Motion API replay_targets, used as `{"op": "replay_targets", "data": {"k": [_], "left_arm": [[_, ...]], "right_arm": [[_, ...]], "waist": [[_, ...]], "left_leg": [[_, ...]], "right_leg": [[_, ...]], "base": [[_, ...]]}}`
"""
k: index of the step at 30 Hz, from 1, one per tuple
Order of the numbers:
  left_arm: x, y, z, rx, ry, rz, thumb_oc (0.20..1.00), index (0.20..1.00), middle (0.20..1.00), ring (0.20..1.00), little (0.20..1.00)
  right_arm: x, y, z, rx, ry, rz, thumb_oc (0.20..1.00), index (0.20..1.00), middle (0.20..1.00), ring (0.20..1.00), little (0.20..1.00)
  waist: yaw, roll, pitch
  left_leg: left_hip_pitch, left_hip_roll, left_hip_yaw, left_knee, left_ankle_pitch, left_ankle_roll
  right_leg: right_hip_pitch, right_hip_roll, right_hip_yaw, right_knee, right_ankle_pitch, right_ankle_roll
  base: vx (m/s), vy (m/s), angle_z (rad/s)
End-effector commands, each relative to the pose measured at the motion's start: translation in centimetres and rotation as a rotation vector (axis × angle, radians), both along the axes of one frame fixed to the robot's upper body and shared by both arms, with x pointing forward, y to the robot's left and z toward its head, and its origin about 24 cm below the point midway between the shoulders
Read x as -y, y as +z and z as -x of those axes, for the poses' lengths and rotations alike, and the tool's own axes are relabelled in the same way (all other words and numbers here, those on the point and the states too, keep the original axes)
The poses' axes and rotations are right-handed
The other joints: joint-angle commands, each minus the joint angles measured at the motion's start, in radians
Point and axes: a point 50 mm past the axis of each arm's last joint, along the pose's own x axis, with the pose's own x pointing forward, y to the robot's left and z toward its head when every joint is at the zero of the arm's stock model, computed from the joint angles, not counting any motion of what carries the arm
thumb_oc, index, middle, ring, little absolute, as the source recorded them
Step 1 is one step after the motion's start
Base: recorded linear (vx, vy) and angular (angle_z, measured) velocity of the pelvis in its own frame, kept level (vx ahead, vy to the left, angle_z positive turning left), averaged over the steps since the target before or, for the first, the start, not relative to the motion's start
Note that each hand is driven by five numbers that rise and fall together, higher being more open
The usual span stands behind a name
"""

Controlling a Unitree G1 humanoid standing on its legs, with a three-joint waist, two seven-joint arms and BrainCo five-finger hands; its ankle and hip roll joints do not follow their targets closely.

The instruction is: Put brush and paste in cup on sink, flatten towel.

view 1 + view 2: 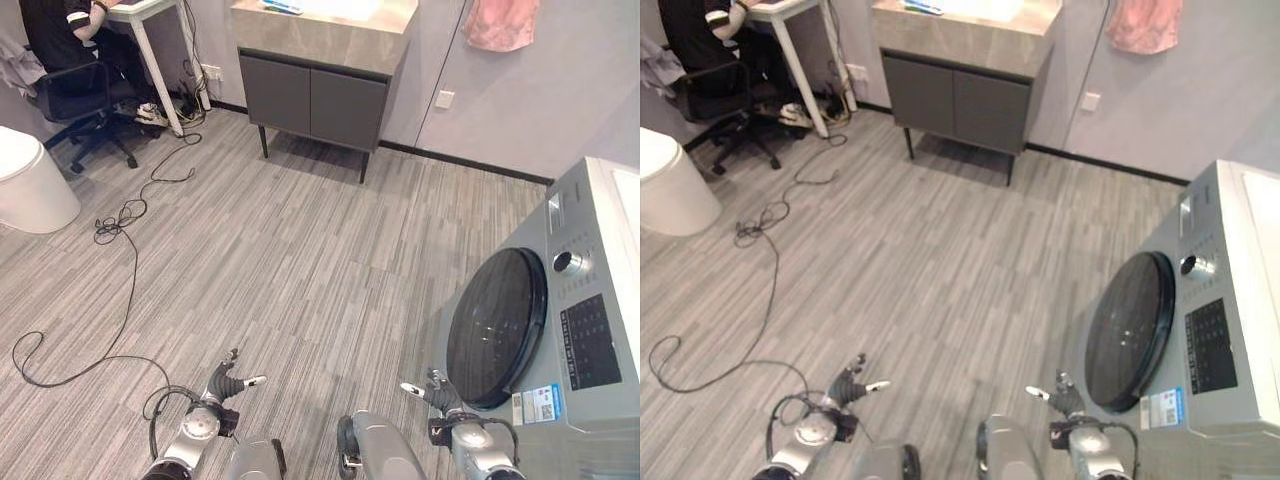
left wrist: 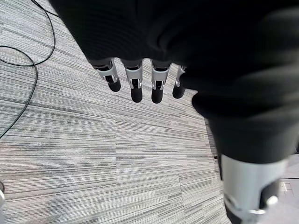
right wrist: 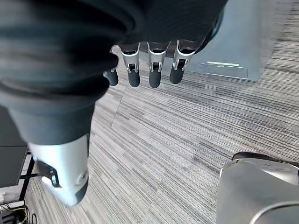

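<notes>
- grey plank floor (image 1: 300, 260) in the left eye view, sink cabinet (image 1: 320, 60) at the far wall, pink towel (image 1: 500, 22) hanging beside it, washing machine (image 1: 560, 320) near the right hand (image 1: 440, 392).
- left wrist view: left hand (image 2: 135, 74) fingers straight, holding nothing.
- right wrist view: fingers (image 3: 154, 65) relaxed, nothing held.

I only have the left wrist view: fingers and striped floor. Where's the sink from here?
Observer: The sink cabinet stands across the room against the far wall, well ahead of both hands.
Operator: Towel?
Observer: A pink towel hangs on the wall, to the right of the cabinet.
Operator: Right hand holding anything?
Observer: No. The right hand hangs open over bare floor, like the left hand.
Operator: Anything near on the right?
Observer: A washing machine with a dark round door sits close beside the right arm.
</notes>
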Motion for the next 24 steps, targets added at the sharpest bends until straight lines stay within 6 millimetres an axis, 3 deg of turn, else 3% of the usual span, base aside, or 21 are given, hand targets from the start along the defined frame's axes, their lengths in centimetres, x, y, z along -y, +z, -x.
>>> {"op": "replay_targets", "data": {"k": [1,6,10,11,13,15,16,17,18,20,22,24], "left_arm": [[0.4,0.3,-0.4,0.032,-0.038,-0.020,1.000,1.000,1.000,1.000,1.000],[0.8,0.0,-0.2,0.012,-0.079,-0.057,1.000,1.000,1.000,1.000,1.000],[0.6,0.0,0.3,0.002,-0.092,-0.057,1.000,1.000,1.000,1.000,1.000],[0.5,0.2,0.3,0.010,-0.093,-0.051,1.000,1.000,1.000,1.000,1.000],[0.4,0.0,0.7,-0.002,-0.106,-0.058,1.000,1.000,1.000,1.000,1.000],[0.4,-0.2,0.9,-0.026,-0.144,-0.081,1.000,1.000,1.000,1.000,1.000],[0.4,-0.2,0.8,-0.031,-0.156,-0.089,1.000,1.000,1.000,1.000,1.000],[0.7,-0.6,0.9,-0.054,-0.167,-0.084,1.000,1.000,1.000,1.000,1.000],[1.0,-0.8,0.8,-0.064,-0.185,-0.091,1.000,1.000,1.000,1.000,1.000],[1.4,-0.6,0.3,-0.051,-0.208,-0.100,1.000,1.000,1.000,1.000,1.000],[1.5,-0.5,0.1,-0.042,-0.229,-0.123,1.000,1.000,1.000,1.000,1.000],[2.0,-0.7,0.3,-0.065,-0.296,-0.145,1.000,1.000,1.000,1.000,1.000]], "right_arm": [[0.6,0.6,-0.6,0.041,-0.004,0.056,1.000,1.000,1.000,1.000,1.000],[0.9,0.7,-0.7,0.051,-0.054,0.054,1.000,1.000,1.000,1.000,1.000],[1.0,0.9,-0.6,0.054,-0.020,0.064,1.000,1.000,1.000,1.000,1.000],[0.9,1.2,-0.8,0.073,-0.005,0.067,1.000,1.000,1.000,1.000,1.000],[0.8,1.3,-0.8,0.075,0.002,0.067,1.000,1.000,1.000,1.000,1.000],[0.9,1.3,-1.0,0.074,0.006,0.064,1.000,1.000,1.000,1.000,1.000],[1.1,1.3,-1.0,0.073,0.007,0.068,1.000,1.000,1.000,1.000,1.000],[1.3,1.3,-1.0,0.066,0.016,0.088,1.000,1.000,1.000,1.000,1.000],[1.5,1.3,-1.1,0.060,0.017,0.100,1.000,1.000,1.000,1.000,1.000],[1.3,1.5,-1.5,0.078,0.025,0.101,1.000,1.000,1.000,1.000,1.000],[1.1,2.5,-2.1,0.141,0.062,0.105,1.000,1.000,1.000,1.000,1.000],[1.8,2.3,-1.2,0.125,0.049,0.115,1.000,1.000,1.000,1.000,1.000]], "waist": [[0.004,-0.005,-0.004],[-0.004,0.003,-0.003],[-0.016,0.010,0.012],[-0.021,0.018,0.026],[-0.028,0.033,0.035],[-0.038,0.035,0.031],[-0.039,0.031,0.030],[-0.044,0.029,0.017],[-0.057,0.033,0.021],[-0.076,0.037,0.020],[-0.091,0.044,0.016],[-0.111,0.062,-0.003]], "left_leg": [[0.046,-0.024,0.036,-0.015,0.032,0.031],[0.085,-0.092,0.035,-0.134,0.055,0.070],[0.139,-0.139,0.037,-0.219,0.066,0.112],[0.152,-0.138,0.040,-0.237,0.071,0.119],[0.193,-0.136,0.043,-0.301,0.090,0.120],[0.222,-0.149,0.044,-0.348,0.105,0.113],[0.244,-0.165,0.056,-0.365,0.093,0.112],[0.309,-0.180,0.045,-0.422,0.059,0.097],[0.328,-0.177,0.038,-0.430,0.066,0.084],[0.360,-0.177,0.028,-0.443,0.064,0.061],[0.403,-0.167,0.023,-0.466,0.070,0.041],[0.437,-0.146,0.006,-0.462,0.088,0.017]], "right_leg": [[0.130,-0.056,0.014,-0.108,0.074,0.100],[0.123,-0.087,0.055,-0.108,0.196,0.138],[0.027,-0.096,0.136,0.045,0.390,0.140],[-0.007,-0.092,0.134,0.089,0.405,0.139],[-0.072,-0.079,0.106,0.132,0.366,0.143],[-0.108,-0.030,0.061,0.049,0.331,0.138],[-0.118,-0.046,-0.011,-0.038,0.337,0.145],[-0.138,-0.069,-0.106,-0.220,0.322,0.160],[-0.116,-0.061,-0.118,-0.312,0.349,0.154],[-0.137,-0.049,-0.077,-0.426,0.390,0.165],[-0.147,-0.034,-0.085,-0.455,0.414,0.167],[-0.121,-0.002,-0.078,-0.441,0.394,0.144]], "base": [[0.04,0.113,0.00],[0.05,0.197,0.06],[0.08,0.249,0.04],[0.10,0.251,-0.04],[0.17,0.196,-0.27],[0.23,0.131,-0.37],[0.47,0.128,-0.33],[0.53,0.061,-0.17],[0.59,-0.013,0.01],[0.37,-0.053,0.41],[0.48,-0.082,0.33],[0.62,-0.148,0.09]]}}
